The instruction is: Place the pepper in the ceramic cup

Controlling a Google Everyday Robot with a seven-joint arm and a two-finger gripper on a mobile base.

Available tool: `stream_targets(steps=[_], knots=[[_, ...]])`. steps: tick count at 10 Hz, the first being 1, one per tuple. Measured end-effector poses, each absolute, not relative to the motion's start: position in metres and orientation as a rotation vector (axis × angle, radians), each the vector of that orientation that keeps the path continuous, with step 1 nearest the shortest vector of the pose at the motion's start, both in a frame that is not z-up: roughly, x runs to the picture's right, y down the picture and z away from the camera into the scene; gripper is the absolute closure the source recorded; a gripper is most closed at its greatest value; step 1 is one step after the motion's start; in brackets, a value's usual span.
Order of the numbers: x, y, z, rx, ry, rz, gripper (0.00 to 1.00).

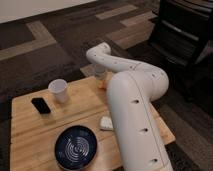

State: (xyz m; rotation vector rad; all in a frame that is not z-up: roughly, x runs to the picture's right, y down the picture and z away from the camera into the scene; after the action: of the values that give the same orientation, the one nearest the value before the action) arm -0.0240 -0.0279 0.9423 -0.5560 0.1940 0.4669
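On the far edge of the light wooden table (27, 131):

- Gripper (99, 75), at the end of the white arm (131, 105). It is lowered close to the tabletop, right of the cup. Its opening is hidden by the wrist, so I cannot tell how far apart it stands, nor whether it has hold of anything.
- Small slim orange-red pepper (104, 85). Only a sliver of colour shows, directly under the gripper and against the arm's edge. It appears to lie on the wood, but I cannot tell whether the gripper touches it.
- Small plain white ceramic cup (58, 90). It stands upright near the back left, apart from the gripper, and nothing can be seen inside it.

Nearer me:
- Flat black rectangular device (40, 105), just left of the cup.
- Wide dark blue bowl with concentric rings (76, 146), at the front.
- Flat white rectangular block (105, 122), beside the arm.

Progress, as I judge it: the pepper is not in the cup and the reach to it looks complete. A secure grasp, the lift, the carry leftward and the drop into the cup all remain.
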Motion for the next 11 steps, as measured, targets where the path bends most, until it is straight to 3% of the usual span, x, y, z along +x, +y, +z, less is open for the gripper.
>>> stream_targets(steps=[1, 4, 6, 11], knots=[[-0.021, -0.029, 0.933, -0.550, 0.212, 0.470, 0.99], [-0.038, -0.059, 0.896, -0.502, 0.206, 0.423, 1.00], [-0.097, -0.087, 0.848, -0.422, 0.118, 0.245, 1.00], [-0.229, -0.072, 0.732, -0.368, -0.191, -0.118, 1.00]])
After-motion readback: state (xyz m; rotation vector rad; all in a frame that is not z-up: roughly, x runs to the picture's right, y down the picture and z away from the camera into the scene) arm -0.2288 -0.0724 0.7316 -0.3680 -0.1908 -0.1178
